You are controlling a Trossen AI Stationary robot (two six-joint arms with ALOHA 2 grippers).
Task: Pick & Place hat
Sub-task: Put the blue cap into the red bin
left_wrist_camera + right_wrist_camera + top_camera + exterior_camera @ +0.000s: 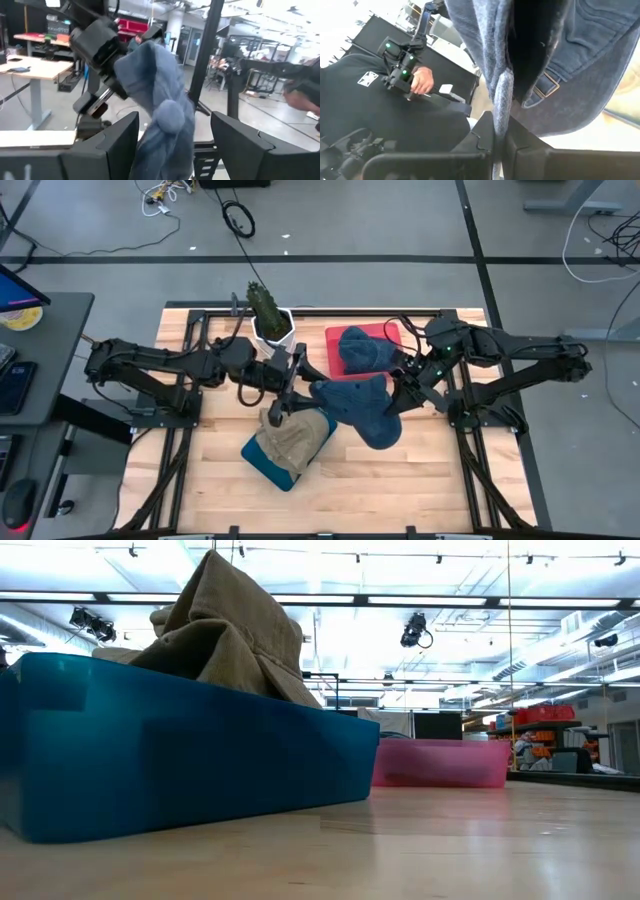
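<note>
Where the low view starts at the near table edge, we see the blue bin (190,760) with a tan hat (225,630) heaped in it, and farther back the pink bin (440,762). From above, the tan hat (295,438) fills the blue bin (270,468) at the front of the wooden table (420,480). Just behind it our right gripper (396,392) pinches the edge of a blue hat (358,408), held above the table's middle; its fingers (520,150) are pressed on the fabric (570,60). Our left gripper (283,392) is at the hat's other side, fingers (250,145) spread, the hat (160,100) hanging between them. Beyond, another blue hat (365,348) lies on the red bin (334,337), beside a potted plant (268,310).
</note>
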